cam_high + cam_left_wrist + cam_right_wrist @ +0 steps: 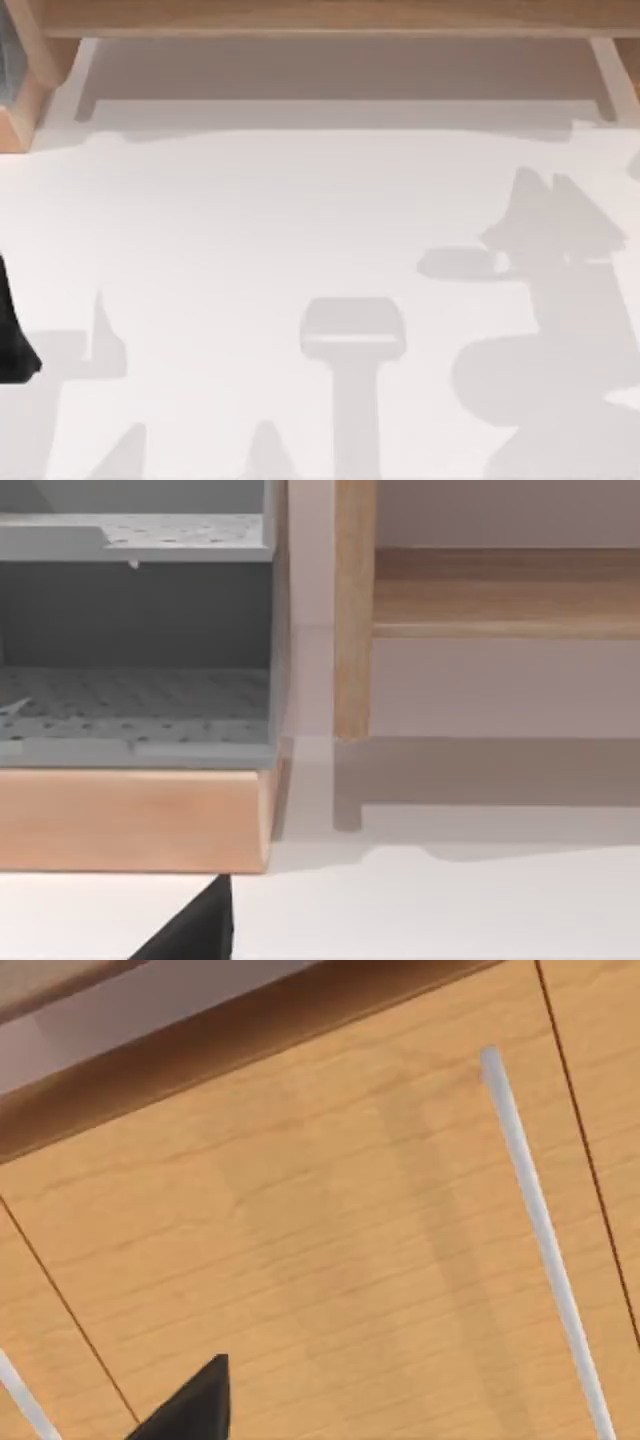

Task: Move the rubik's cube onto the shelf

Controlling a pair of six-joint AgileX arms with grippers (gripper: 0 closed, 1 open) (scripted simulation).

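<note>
The rubik's cube is out of view. The shelf runs along the table's far edge as a long tan board on pale upright supports. The left wrist view faces its wooden post and a board from low on the table. My left arm is a dark shape at the table's left edge, and a black tip of my left gripper hangs over the white tabletop. A black tip of my right gripper sits close above light tan wooden planks crossed by thin pale strips.
A grey perforated bin on a wooden block stands at the far left, beside the shelf's post. The white table carries grey shadows of the arms in its middle and right parts.
</note>
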